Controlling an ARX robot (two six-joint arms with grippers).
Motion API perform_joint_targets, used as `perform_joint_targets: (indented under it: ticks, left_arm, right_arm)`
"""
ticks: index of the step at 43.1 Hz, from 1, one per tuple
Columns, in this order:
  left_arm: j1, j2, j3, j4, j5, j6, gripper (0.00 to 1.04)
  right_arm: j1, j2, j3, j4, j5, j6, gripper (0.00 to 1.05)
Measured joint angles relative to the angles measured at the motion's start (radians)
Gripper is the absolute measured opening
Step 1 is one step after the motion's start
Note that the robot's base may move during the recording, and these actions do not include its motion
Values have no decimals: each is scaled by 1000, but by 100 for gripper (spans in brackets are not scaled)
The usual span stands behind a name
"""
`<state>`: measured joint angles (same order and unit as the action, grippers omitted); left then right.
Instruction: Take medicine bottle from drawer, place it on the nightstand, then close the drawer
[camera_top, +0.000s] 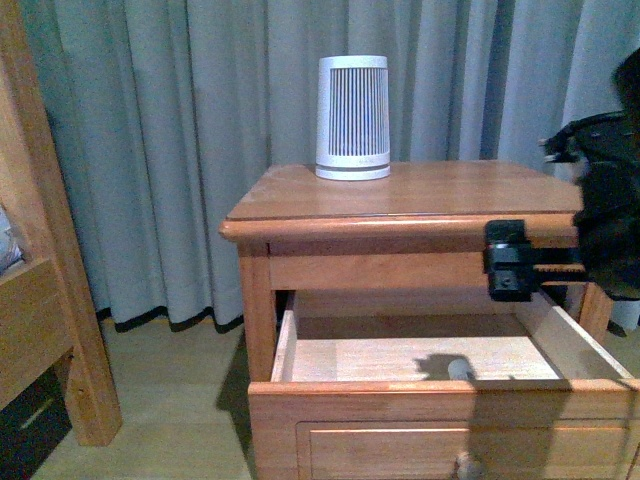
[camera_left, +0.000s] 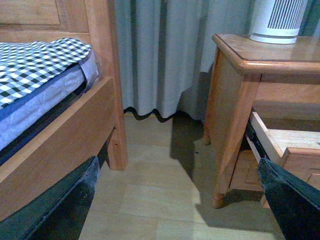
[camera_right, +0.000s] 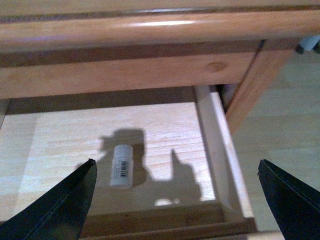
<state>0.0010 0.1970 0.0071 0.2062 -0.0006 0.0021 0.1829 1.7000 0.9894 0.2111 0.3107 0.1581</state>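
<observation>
medicine bottle (camera_right: 121, 171) lies below and just ahead of the right end effector (camera_right: 176, 162), whose fingers stand wide apart and empty above the open drawer (camera_right: 215, 145). it sits off the midline between them, nearer the finger farther from the drawer's side wall. it rests on its side on the drawer floor, long axis running roughly front to back, crosswise to the line between the fingers; its narrower end seems to point toward the drawer's back, under the nightstand (camera_top: 400, 195). the left end effector (camera_left: 177, 161), also apart, hangs over the floor beside the bed frame (camera_left: 60, 135), well away, so the right arm is nearer.
</observation>
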Motion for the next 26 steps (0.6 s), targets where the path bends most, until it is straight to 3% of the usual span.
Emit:
perform_joint_targets:
  ticks: [13,26]
  left_arm:
    - [0,0,0,0,0,0,98]
    - [0,0,0,0,0,0,98]
  right_arm:
    - [29,296,241,-124,58,15,98]
    - [65,449,378,-160,40,35,98]
